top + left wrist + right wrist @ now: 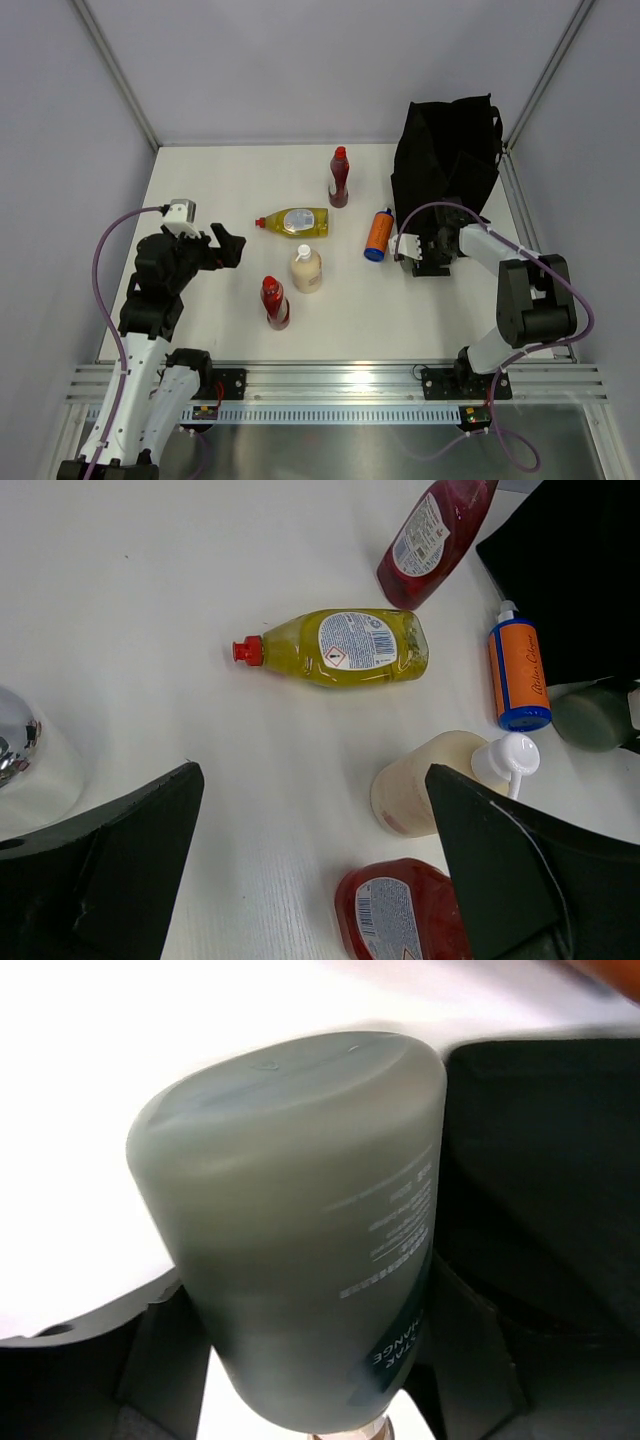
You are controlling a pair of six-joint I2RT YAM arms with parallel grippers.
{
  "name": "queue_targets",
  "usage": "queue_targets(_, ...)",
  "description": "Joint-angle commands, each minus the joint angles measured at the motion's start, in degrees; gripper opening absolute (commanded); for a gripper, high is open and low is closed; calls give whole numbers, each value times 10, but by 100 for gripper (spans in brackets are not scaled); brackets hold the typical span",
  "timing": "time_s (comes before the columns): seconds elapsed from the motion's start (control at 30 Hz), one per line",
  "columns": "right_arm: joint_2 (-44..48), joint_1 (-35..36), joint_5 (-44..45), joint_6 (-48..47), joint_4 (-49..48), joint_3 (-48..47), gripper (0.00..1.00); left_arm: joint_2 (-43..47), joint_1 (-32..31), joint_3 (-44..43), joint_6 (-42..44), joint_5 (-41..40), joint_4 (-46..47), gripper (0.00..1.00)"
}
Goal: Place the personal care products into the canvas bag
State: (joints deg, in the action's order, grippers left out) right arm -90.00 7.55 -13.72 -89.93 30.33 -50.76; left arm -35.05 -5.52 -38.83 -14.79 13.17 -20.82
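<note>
1. The right pincer (409, 249) grips the grey-green bottle (300, 1210), with the black bag (447, 150) just beyond it.
2. The left pincer (228, 247) hangs wide open and empty.
3. Five other bottles (307, 269) wait on the tabletop (200, 180) between the pincers; none looks bagged yet.

Plastic and cloth.
Matt, frosted: grey-green plastic bottle (300, 1240); glossy: clear yellow plastic bottle (340, 647); dull: black fabric tote bag (447, 150).
</note>
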Motion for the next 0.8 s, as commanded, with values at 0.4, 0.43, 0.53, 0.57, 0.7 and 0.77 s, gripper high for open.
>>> queue_targets(0.4,124,4,-213,118,277,-36,0,8,-2,-1,11,35,42,99)
queue_targets(0.43,133,3,-224,150,266,-41,0,8,-2,-1,10,36,44,99)
queue_targets(0.53,153,3,-268,225,262,-67,0,9,-2,0,10,39,44,99)
queue_targets(0.57,157,1,-290,243,262,-79,0,9,-2,0,10,39,46,99)
queue_targets(0.7,177,-14,-332,317,242,-92,0,12,-2,0,10,41,47,99)
queue_targets(0.77,185,-26,-372,334,247,-112,0,14,-3,2,10,48,51,99)
